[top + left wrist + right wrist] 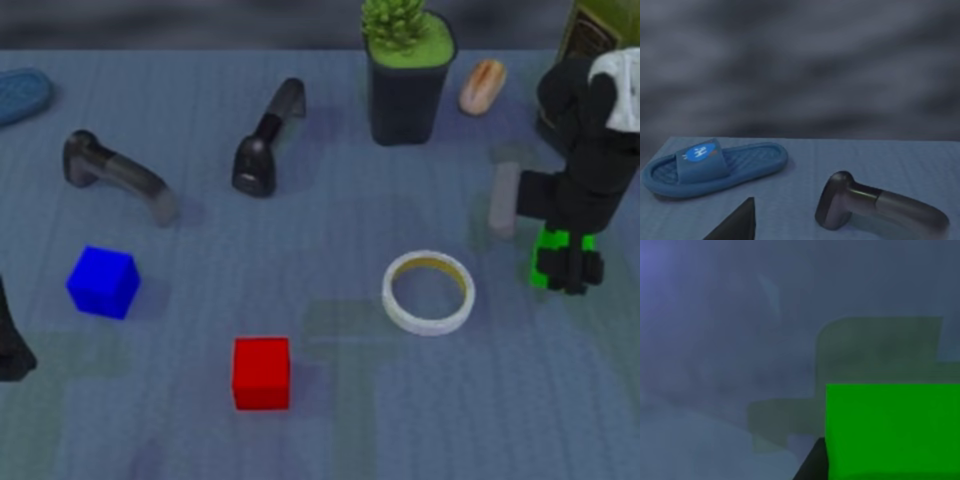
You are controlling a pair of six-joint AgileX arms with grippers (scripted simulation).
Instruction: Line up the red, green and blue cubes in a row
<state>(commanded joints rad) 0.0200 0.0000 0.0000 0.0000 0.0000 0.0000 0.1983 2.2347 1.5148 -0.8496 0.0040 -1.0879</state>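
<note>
Nearest the lower edge of the top view, the red cube (261,373) is seen resting flat on the table (330,430), roughly at six o'clock from the table's centre. At about nine o'clock, well apart from it, the blue cube (103,282) lies turned slightly askew. Neither is being touched, so a row has not yet been formed, and it is judged that the red cube may serve as the anchor to which the others are brought.

At the left edge only a dark part of the left arm (12,345) is shown; it appears parked, and the state of its claw cannot be told.

Farther on, at about three o'clock, the right gripper (566,264) is closed around the green cube (548,258), whose faces show between the dark fingers. In the right wrist view the cube fills the lower corner; it seems to be lifted clear of the table, though this cannot be confirmed. It is presumably held so that it can be carried over the white tape ring (429,292), which lies between it and the red cube.

Farthest, toward twelve o'clock, two scanners (268,140), a potted plant (408,75), a bread roll (482,85) and a blue slipper (710,167) are left out of the way.
</note>
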